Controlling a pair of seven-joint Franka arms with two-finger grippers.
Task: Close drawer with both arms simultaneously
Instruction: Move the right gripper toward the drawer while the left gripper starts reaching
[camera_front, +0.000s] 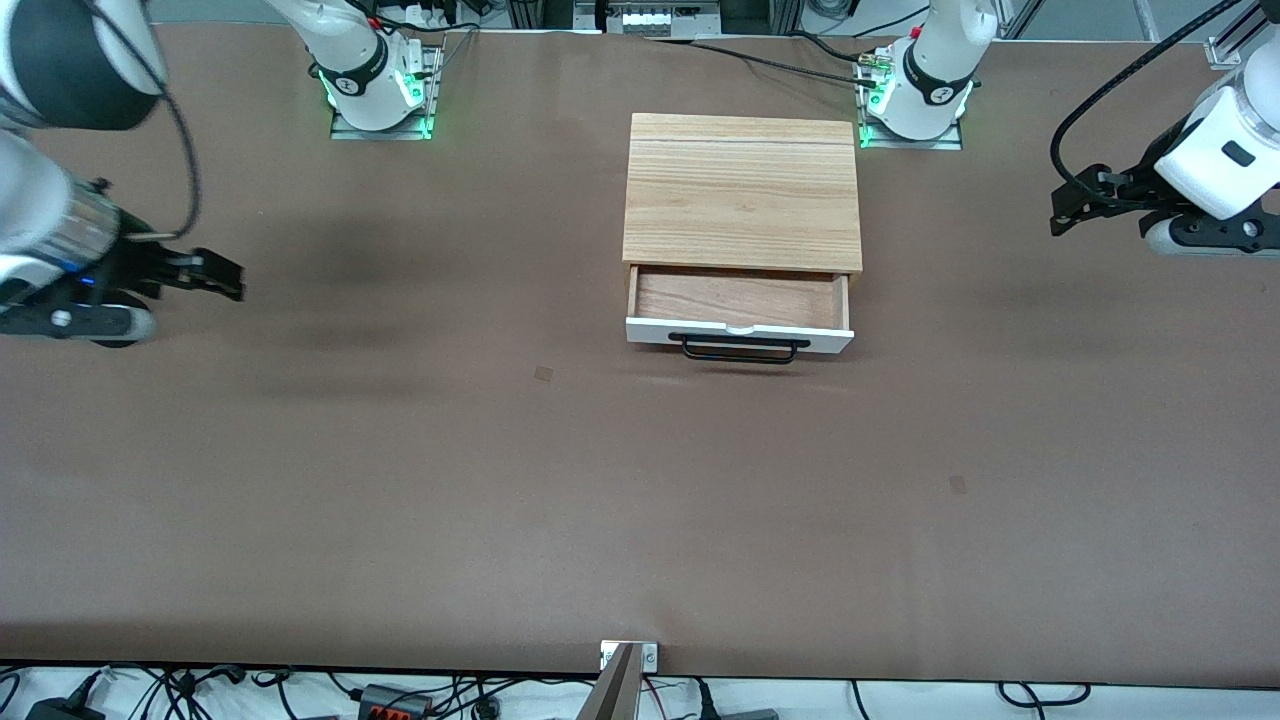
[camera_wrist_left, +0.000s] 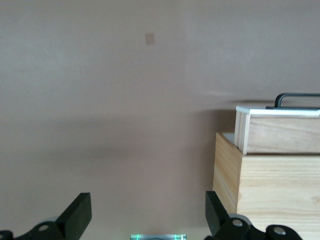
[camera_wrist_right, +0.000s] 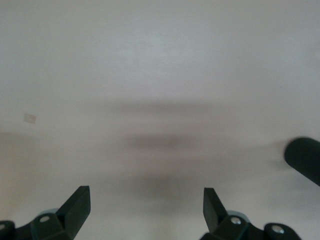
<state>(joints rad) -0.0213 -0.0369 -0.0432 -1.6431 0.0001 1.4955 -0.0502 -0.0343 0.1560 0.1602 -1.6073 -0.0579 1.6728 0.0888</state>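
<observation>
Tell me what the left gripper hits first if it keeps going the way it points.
Probably the light-wood box: the left gripper, open, points along the table toward it. Height is unclear; it may skim over the top. The open drawer lies off that line.

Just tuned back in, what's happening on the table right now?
Nothing is being handled yet. The drawer of the light-wood box stands partly open, its black handle facing the front camera. The left gripper and right gripper hang open over bare table at their own ends, well apart from the drawer.
</observation>
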